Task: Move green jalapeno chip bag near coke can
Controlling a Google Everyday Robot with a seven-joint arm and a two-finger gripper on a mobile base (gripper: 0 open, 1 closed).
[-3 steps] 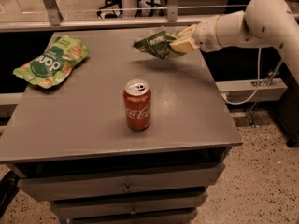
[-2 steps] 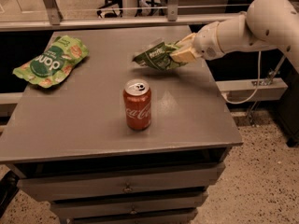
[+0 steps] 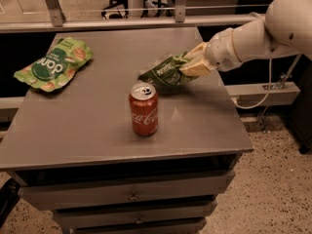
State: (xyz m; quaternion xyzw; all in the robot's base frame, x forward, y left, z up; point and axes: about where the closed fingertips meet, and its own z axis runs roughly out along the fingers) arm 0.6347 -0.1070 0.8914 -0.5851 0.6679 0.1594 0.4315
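Currently the hand (image 3: 194, 66) is clamped on the right end of the chip bag (image 3: 163, 72), with the arm reaching in over the right edge of the surface (image 3: 87, 130). The chip bag hangs low, just behind and to the right of the can (image 3: 144, 109), near it but apart. The can stands upright at centre-front. A larger green bag (image 3: 52, 66) lies at the far-left edge. Open surface extends left, right and in front of the can.
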